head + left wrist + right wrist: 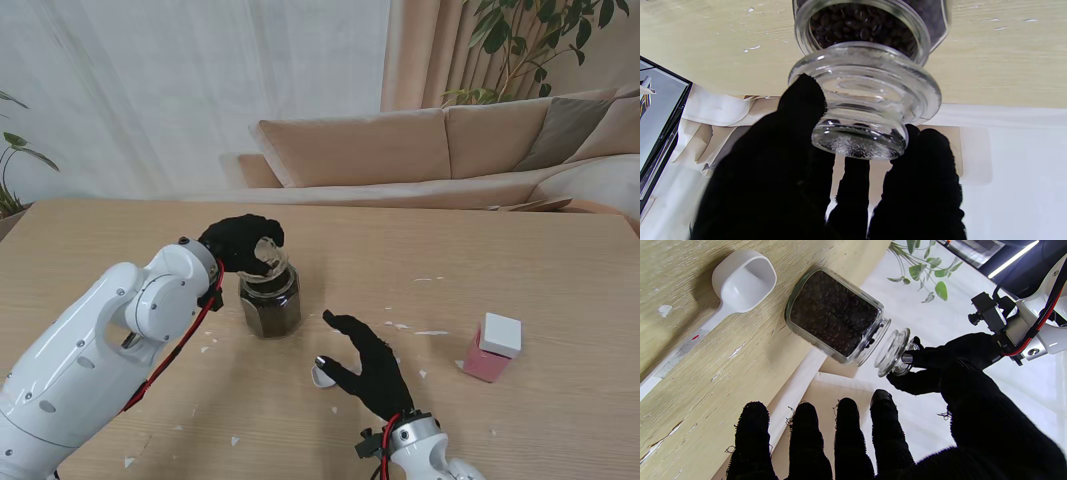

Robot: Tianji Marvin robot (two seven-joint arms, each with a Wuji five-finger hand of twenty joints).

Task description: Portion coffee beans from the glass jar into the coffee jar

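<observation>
Gripping a clear glass lid (268, 252) in its black-gloved fingers, the robot's left hand (240, 243) holds the lid just over the mouth of the glass jar (269, 300), which stands upright near the middle of the wooden table (520, 250). The left wrist view shows the lid (864, 96) lifted free of the jar's rim, with dark coffee beans (860, 26) filling the jar nearly to the neck. The fingertips (803, 100) pinch the lid by its knob.

The right hand (368, 365) hovers to the right of the jar and nearer to the robot, fingers spread and holding nothing. Its wrist view looks past four splayed fingers (846, 436) toward the jar (835, 315) and the raised lid (892, 351). A white plastic scoop (322, 376) lies on the table just beside the right hand's fingertips; the scoop (740, 278) is empty. A small pink container with a white cap (493, 348) stands well apart, toward the right side of the table. White flecks dot the tabletop.
</observation>
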